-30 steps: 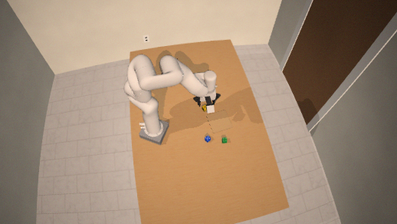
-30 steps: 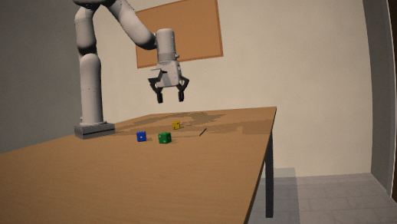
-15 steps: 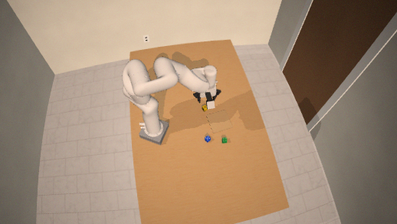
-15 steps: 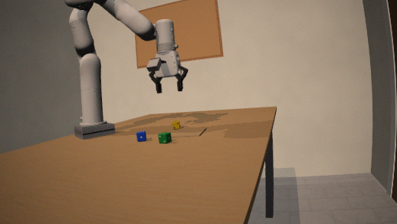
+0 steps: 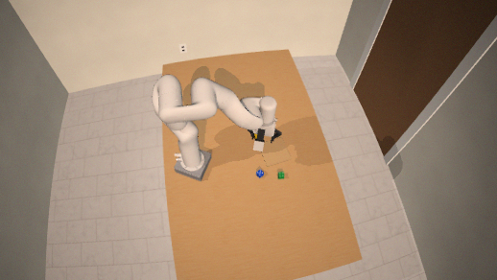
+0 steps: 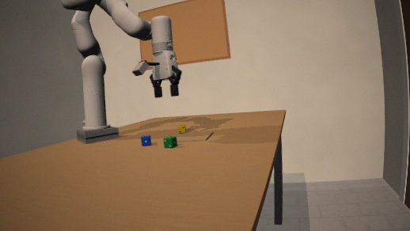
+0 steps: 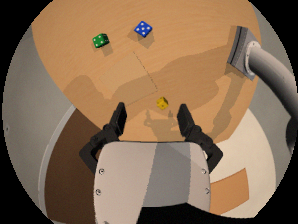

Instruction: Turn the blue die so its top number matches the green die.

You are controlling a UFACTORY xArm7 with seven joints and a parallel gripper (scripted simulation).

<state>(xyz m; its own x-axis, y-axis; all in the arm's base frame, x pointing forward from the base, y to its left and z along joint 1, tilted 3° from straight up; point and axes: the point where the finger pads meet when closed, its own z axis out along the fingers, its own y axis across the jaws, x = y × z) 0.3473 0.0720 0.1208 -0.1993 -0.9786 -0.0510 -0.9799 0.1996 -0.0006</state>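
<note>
The jaws of the gripper (image 5: 265, 136) (image 6: 166, 95) (image 7: 152, 112) are spread wide, with nothing between the 2 fingers, and I see them pointing down, well above the desk (image 5: 230, 230) (image 6: 158, 182) (image 7: 65, 45). Low beneath them, the yellow die (image 5: 255, 136) (image 6: 181, 129) (image 7: 162, 103) sits on the wood, near a corner of the mat and apart from it. That thin mat (image 5: 277, 157) (image 7: 129, 80) lies flat, nearly the desk's own colour, between the desk's 2 long edges.

Past the mat, toward the short edge away from the wall, are 2 more dice, both off the mat and apart from each other. The blue die (image 5: 260, 174) (image 6: 146, 141) (image 7: 143, 29) is the nearer of the 2 to the long edge by the arm's base, and its top looks like a 5 to me. The green die (image 5: 281, 175) (image 6: 170, 142) (image 7: 100, 40) is nearer the opposite long edge; its top looks like a 4, though it's small from here.

The grey base (image 5: 201, 177) (image 6: 83, 137) (image 7: 241, 42) stands by its long edge. Beyond the desk's short edge, a brown board (image 6: 194, 32) (image 7: 230, 192) hangs on the pale wall.
</note>
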